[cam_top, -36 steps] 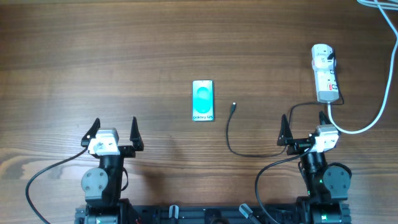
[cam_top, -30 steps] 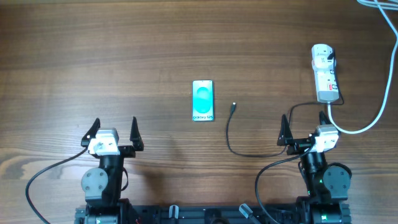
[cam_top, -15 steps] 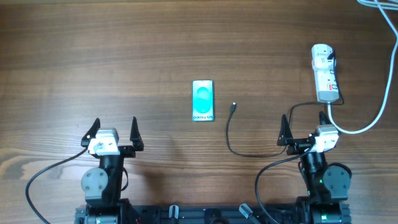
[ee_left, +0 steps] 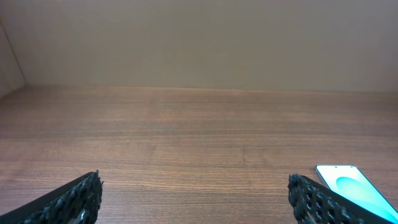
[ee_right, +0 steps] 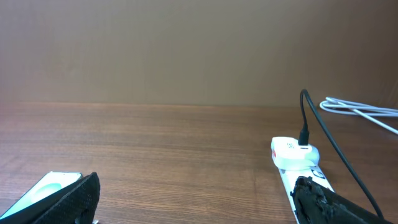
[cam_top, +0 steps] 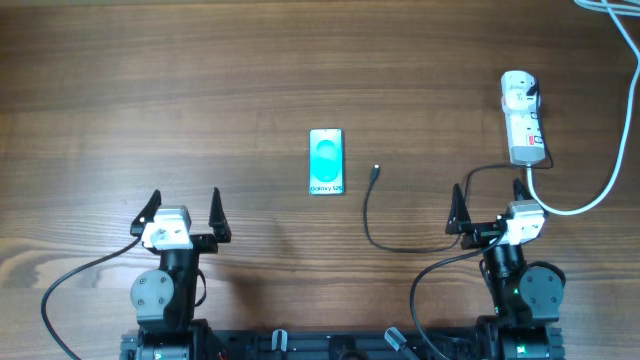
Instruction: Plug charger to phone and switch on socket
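Note:
The phone [cam_top: 326,161] lies flat at the middle of the wooden table, teal screen up. To its right the charger [cam_top: 365,215], a thin black cable, curls from its loose connector tip [cam_top: 375,172] back toward the socket [cam_top: 523,120], a white power strip at the right. My left gripper [cam_top: 185,195] stands open near the front left with only bare wood between its fingers. My right gripper [cam_top: 488,190] is open too, just in front of the socket. The left wrist view has the phone [ee_left: 348,183] at lower right; the right wrist view shows the phone [ee_right: 53,183], the socket [ee_right: 295,154] and the charger [ee_right: 323,130].
A thick white lead [cam_top: 570,211] loops from the socket's near end out to the table's right edge and up to the far right corner. It also shows as a white lead [ee_right: 360,109] in the right wrist view. Both arm bases stand at the front edge.

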